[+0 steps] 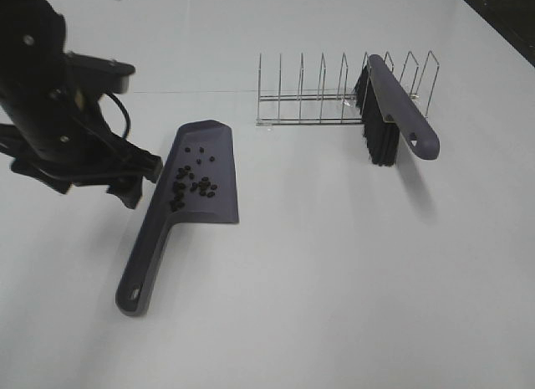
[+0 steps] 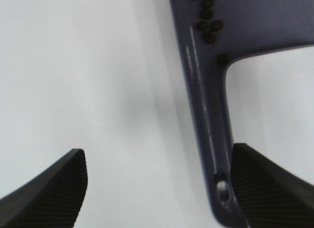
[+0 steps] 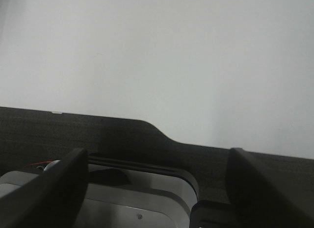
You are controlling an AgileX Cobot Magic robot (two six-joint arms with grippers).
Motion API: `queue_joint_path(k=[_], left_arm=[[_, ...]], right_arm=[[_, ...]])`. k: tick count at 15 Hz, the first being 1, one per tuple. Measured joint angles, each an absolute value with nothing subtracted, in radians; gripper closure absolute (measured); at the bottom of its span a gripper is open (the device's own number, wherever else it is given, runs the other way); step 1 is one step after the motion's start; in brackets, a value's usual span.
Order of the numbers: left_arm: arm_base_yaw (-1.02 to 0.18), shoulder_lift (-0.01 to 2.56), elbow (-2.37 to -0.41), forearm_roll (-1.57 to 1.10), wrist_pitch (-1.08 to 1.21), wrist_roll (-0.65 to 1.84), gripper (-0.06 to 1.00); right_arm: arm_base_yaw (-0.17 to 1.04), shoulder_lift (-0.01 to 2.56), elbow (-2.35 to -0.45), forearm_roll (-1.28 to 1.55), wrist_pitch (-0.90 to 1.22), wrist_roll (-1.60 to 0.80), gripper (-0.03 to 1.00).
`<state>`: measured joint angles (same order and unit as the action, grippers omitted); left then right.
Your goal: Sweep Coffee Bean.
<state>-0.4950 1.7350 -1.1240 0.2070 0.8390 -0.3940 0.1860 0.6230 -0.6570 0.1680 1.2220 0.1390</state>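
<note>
Exterior high view: small dark brown oval coffee beans (image 1: pixel 194 181) lie clustered in pan of grey-purple plastic dustpan (image 1: pixel 209 207), flat on white worktop (image 1: pixel 334 280). Left tool (image 1: pixel 134 178) just beside dustpan's edge, off to its side. Grey-purple brush with black bristles (image 1: pixel 399 115) rests in silver wire rack (image 1: pixel 309 96), well apart. Left wrist view: left tool (image 2: pixel 157 189) spread wide, empty, dustpan handle (image 2: pixel 211 139) near one finger. Right wrist view: right tool (image 3: pixel 157 189) spread apart, empty, over pale worktop.

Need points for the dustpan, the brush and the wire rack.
dustpan (image 1: pixel 219 207): exterior high view, bare part of the pan floor near its flat edge.
brush (image 1: pixel 401 113): exterior high view, middle of the grey-purple back, above the black bristles.
wire rack (image 1: pixel 301 97): exterior high view, horizontal base rail between the dividers.
</note>
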Motion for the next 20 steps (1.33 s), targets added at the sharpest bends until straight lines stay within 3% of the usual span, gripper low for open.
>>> queue_joint_path(k=[5, 12, 17, 20], left_arm=[[-0.495, 1.247, -1.035, 0.246, 1.111, -0.383, 0.19], [-0.495, 0.559, -0.577, 0.233, 1.121, -0.286, 0.19], [-0.495, 0.196, -0.506, 0.218, 1.062, -0.227, 0.19], [-0.495, 0.167, -0.506, 0.216, 1.062, -0.222, 0.19]], right_arm=[[0.186, 0.44, -0.593, 0.122, 1.221, 0.017, 0.29], [0.186, 0.25, -0.554, 0.129, 1.135, -0.094, 0.29], [0.186, 0.248, -0.505, 0.171, 1.069, -0.1, 0.29], [0.186, 0.248, -0.505, 0.171, 1.069, -0.115, 0.29]])
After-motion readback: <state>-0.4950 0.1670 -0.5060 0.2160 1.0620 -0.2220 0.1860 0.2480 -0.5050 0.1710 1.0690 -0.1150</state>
